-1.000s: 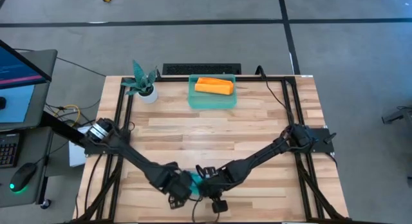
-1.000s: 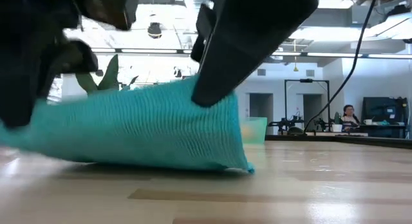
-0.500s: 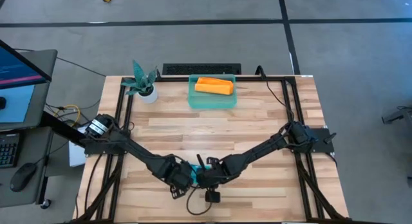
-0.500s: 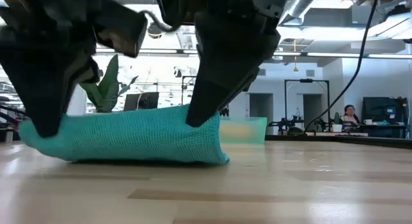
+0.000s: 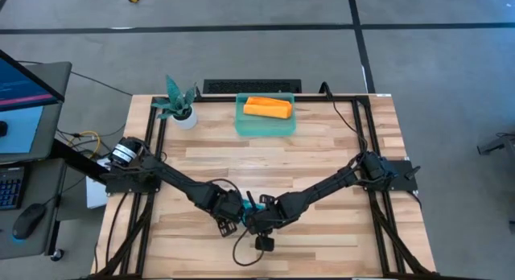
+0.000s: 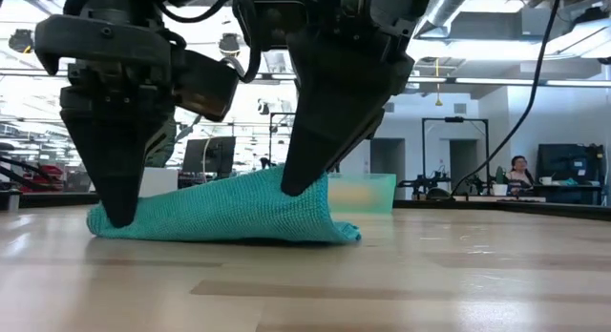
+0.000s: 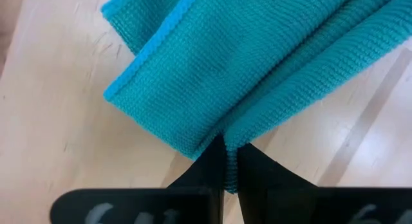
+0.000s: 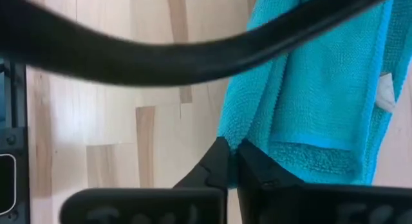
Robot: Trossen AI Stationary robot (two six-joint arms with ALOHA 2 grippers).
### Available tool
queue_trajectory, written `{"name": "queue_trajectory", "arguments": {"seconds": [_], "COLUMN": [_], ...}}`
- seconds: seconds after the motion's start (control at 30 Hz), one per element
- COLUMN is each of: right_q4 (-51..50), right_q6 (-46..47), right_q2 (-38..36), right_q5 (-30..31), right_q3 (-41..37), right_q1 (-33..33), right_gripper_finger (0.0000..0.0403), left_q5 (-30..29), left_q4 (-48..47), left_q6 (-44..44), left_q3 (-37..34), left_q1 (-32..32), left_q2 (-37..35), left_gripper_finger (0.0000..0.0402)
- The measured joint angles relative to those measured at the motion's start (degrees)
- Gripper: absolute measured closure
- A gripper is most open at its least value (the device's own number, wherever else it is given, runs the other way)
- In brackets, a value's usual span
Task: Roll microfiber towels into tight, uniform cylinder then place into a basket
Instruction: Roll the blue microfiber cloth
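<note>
I had the left gripper (image 6: 121, 216) pinched down to a slit on one end of the teal towel (image 6: 224, 210), fabric caught between the fingertips (image 7: 212, 161); the left wrist view showed the folded edge of the cloth running straight into the closed tips. The right gripper (image 6: 296, 179) had its jaws almost together on the other end of the same towel, and the right wrist view showed a hemmed fold nipped between its fingers (image 8: 225, 161). In the low view that end sat slightly raised, while the left end lay flat on the table (image 6: 430, 275).

I noted the teal towel as a loose flattened fold, not a tight cylinder. Seen from above, it was mostly covered by the two wrists, with only a sliver of teal (image 5: 239, 213) visible between them. It lay well apart from the basket (image 5: 265, 125), on the near side of the table from it and slightly to the left.

The basket sat at the far edge of the table, and two orange towels (image 5: 266, 108) lay inside it as rolled cylinders. A potted plant (image 5: 179, 103) stood just left of the basket. In the low view a person (image 6: 518, 169) was seated far behind the basket, to its right.
</note>
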Motion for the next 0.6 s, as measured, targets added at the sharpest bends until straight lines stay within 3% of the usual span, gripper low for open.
{"name": "queue_trajectory", "arguments": {"seconds": [0.47,0.6], "right_q4": [-4.4,1.2], "right_q6": [-1.2,-10.3], "right_q2": [-0.1,-0.1], "right_q5": [1.4,2.1], "right_q3": [-0.1,-0.1], "right_q1": [0.4,1.2], "right_gripper_finger": [0.0246,0.0241], "left_q5": [-3.4,-3.2], "left_q4": [-7.8,-7.5], "left_q6": [-1.8,-1.6], "left_q3": [-0.3,-0.3], "left_q1": [0.3,0.3], "left_q2": [0.0,0.0], "left_gripper_finger": [0.0391,0.0391]}}
